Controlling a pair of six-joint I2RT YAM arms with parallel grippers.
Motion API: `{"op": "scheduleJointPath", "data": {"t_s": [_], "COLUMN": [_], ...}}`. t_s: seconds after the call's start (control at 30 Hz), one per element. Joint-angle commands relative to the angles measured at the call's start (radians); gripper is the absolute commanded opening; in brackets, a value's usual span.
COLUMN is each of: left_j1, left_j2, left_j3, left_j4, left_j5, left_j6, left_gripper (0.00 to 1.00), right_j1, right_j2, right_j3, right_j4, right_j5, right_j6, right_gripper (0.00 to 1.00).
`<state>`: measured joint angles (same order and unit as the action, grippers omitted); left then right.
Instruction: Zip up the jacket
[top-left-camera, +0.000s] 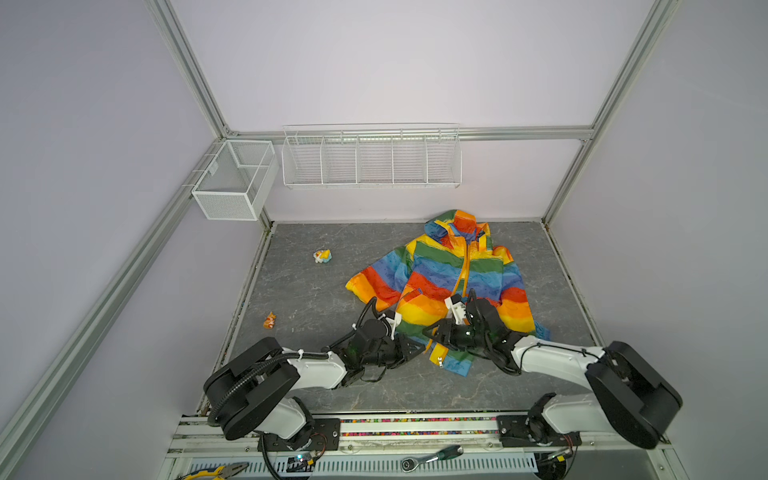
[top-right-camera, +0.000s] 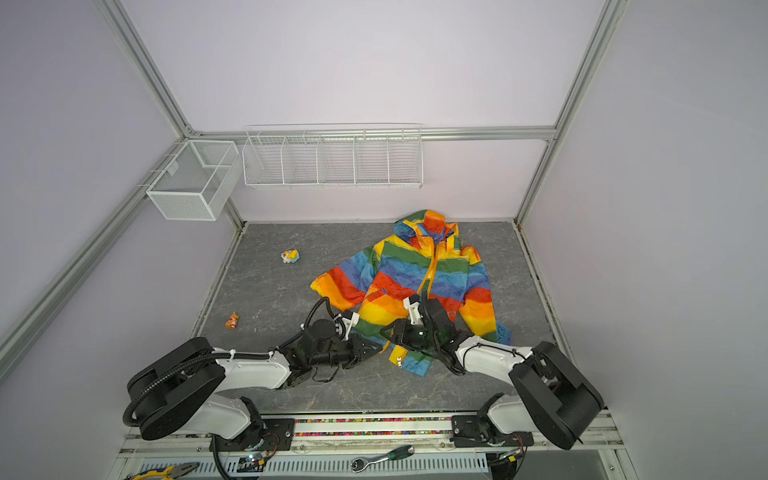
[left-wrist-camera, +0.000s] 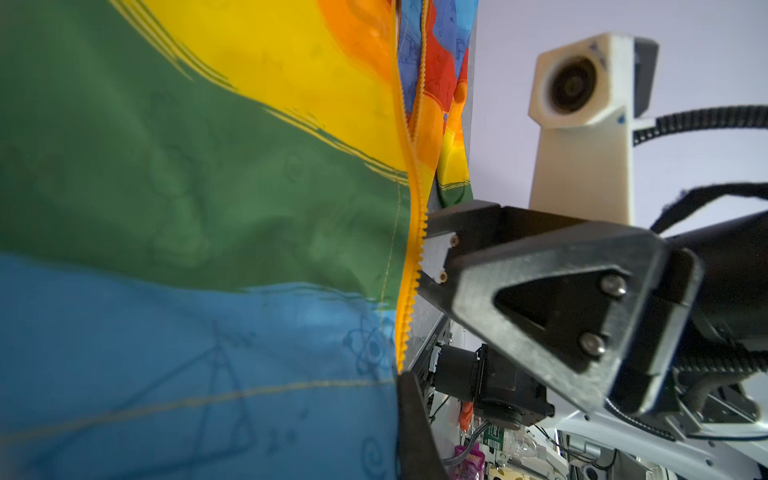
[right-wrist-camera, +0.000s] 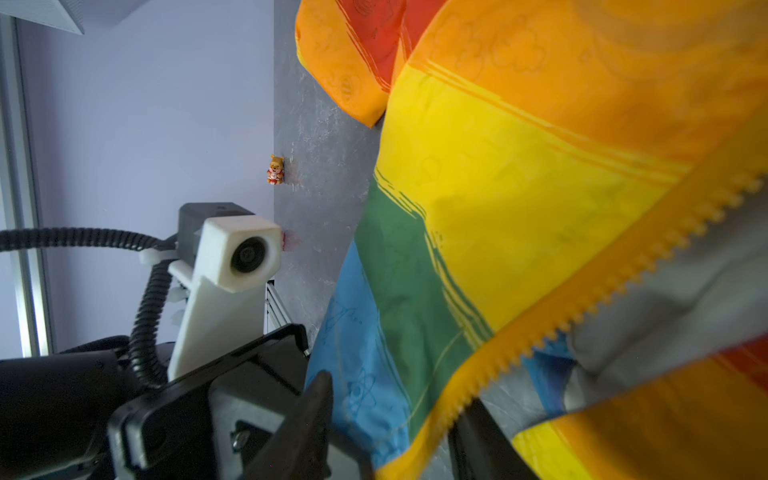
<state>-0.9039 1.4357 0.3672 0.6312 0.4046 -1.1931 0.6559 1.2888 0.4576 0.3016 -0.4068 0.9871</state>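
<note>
— Where's the thin rainbow-striped hooded jacket (top-left-camera: 440, 266)?
— Lying on the grey marbled table (top-left-camera: 316, 299), right of centre. The left gripper (top-left-camera: 415, 347) is clamped on its near hem; the right gripper (left-wrist-camera: 432, 253), jaws apart, straddles the toothed orange-yellow zipper (right-wrist-camera: 582, 307) there.

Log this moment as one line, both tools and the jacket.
left tool: shut on jacket hem | right tool: open around zipper | zipper: open at hem

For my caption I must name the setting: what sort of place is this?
Probably a robotics lab test cell: two robot arms bolted to a rail, an aluminium frame with plain walls enclosing the grey tabletop, and a ratchet wrench and pliers lying at the front edge.
</note>
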Motion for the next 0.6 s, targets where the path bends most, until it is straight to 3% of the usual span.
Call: {"op": "scheduleJointPath", "data": {"t_s": [0.0,0.23,0.47,0.57], "left_j1": [0.015,0.035,0.093,0.099], "left_j2": [-0.060,-0.153,-0.165,-0.177], "left_j3": [-0.009,0.046,0.084,0.107], "left_j4": [-0.062,-0.253,-0.292,-0.318], "left_j5": [-0.058,-0.146,-0.127,-0.146], "left_j6": [0.065,0.202,0.248,0.277], "left_gripper": [0.00,0.00,0.00,0.00], "right_j1": [-0.001,-0.003,-0.010,-0.009], "right_j2": [-0.126,-0.311,-0.417,-0.437], "right_j3": [0.032,0.084,-0.034,-0.074], "right_j4": [-0.273,-0.787,-0.839,-0.805], "right_j5": [0.107,0.309,0.330,0.324], "right_j6": [-0.043,-0.062,0.011,0.030], "right_gripper": [0.62,0.77,0.80,0.76]}}
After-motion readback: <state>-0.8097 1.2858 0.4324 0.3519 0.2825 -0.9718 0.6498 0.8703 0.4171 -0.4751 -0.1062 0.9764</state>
